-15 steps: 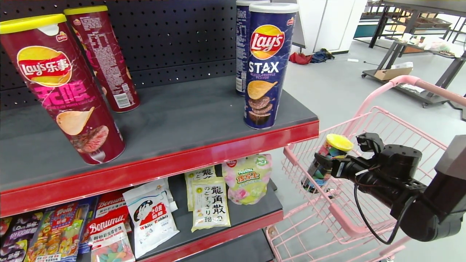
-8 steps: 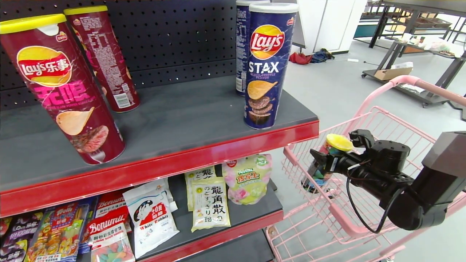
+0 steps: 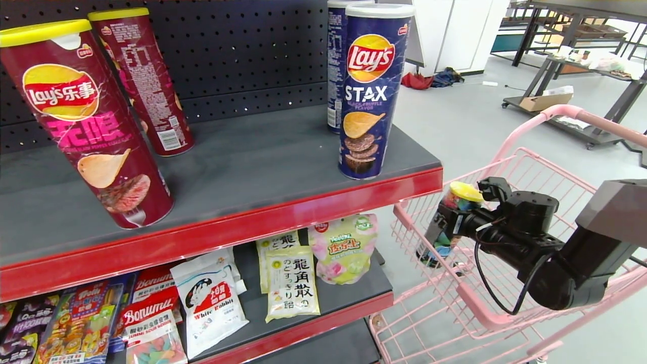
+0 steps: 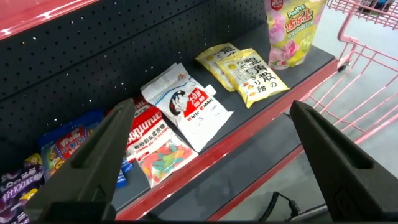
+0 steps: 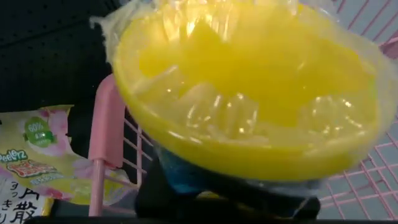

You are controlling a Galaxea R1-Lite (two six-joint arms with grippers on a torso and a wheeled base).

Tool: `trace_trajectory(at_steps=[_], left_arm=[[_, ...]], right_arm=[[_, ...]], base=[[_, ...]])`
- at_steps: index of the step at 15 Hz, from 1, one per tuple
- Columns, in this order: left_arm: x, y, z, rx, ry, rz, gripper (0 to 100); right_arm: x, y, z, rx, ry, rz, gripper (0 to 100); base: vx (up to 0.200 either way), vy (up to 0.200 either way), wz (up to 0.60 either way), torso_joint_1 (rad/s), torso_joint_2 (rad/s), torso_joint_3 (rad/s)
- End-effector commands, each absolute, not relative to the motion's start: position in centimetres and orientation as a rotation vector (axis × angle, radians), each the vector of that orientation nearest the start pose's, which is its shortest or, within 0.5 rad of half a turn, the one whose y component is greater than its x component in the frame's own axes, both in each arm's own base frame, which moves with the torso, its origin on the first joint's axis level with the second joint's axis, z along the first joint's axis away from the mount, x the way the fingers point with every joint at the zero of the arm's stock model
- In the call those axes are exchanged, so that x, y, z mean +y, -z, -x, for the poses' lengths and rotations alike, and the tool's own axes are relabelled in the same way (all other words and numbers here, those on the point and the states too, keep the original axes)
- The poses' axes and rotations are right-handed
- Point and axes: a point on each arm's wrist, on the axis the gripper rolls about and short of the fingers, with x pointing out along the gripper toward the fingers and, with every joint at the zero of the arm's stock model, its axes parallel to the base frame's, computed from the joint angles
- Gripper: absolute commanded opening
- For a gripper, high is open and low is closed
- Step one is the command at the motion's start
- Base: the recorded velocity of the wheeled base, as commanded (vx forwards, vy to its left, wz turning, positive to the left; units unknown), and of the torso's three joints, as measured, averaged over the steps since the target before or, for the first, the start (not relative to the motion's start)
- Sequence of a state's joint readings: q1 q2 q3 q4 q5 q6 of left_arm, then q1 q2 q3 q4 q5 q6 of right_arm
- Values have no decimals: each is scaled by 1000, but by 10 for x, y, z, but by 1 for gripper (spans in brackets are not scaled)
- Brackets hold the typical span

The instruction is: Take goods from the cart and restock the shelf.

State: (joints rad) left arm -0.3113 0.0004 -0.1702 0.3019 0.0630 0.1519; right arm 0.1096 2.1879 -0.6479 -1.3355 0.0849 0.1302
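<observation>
Cart wires half hide the can base, and its yellow lid (seen up close) is a blur.

floor: pale grey smooth floor | far side: white flat-fronted cabinet | at cabinet's foot: red and dark cloth heap | right of cabinet: black metal-framed tables, brown cardboard box on low tier

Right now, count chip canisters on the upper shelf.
4: front maroon canister, rear maroon canister at left; front blue canister at right, rear blue canister partly hidden behind it.
</observation>
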Motion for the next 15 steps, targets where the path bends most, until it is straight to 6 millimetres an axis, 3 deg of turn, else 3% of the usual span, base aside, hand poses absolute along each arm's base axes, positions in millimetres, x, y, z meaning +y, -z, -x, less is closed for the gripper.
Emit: trace_trajectory(at_steps=[1,3,4,6,7,9,10,11,12,13,15], left_arm=[[13,-91,37,111,258,-175,100],[13,-91,37,111,258,-175,100],[13,-91,37,111,258,-175,100],[13,-91,37,111,259,-175,100],[13,-91,37,111,261,-174,100],[13,-91,37,111,262,-172,100],[13,-91,37,111,270,-172,100],[13,-91,37,110,273,-171,100],[13,-91,37,110,283,-169,100],[13,-91,37,110,288,-166,100],[13,-91,37,110,291,-164,100]], right_arm=[[41,-53,-349,221,-183,-127,0],[42,-70,-331,215,-194,-117,0],[43,-90,-317,214,-200,-104,0],[40,-133,-299,169,-201,-88,0],[37,-172,-280,130,-204,-61,0],[34,-210,-254,112,-208,-30,0],[30,-238,-224,110,-198,4,0],[28,-246,-211,109,-194,20,0],[22,-266,-172,86,-146,40,0],[16,-275,-145,68,-50,42,0],[6,-271,-95,47,95,8,0]], base=[[0,0,0,0,0,0],[0,0,0,0,0,0],[0,0,0,0,0,0],[0,0,0,0,0,0],[0,0,0,0,0,0],[0,0,0,0,0,0],[0,0,0,0,0,0],[0,0,0,0,0,0],[0,0,0,0,0,0],[0,0,0,0,0,0],[0,0,0,0,0,0]])
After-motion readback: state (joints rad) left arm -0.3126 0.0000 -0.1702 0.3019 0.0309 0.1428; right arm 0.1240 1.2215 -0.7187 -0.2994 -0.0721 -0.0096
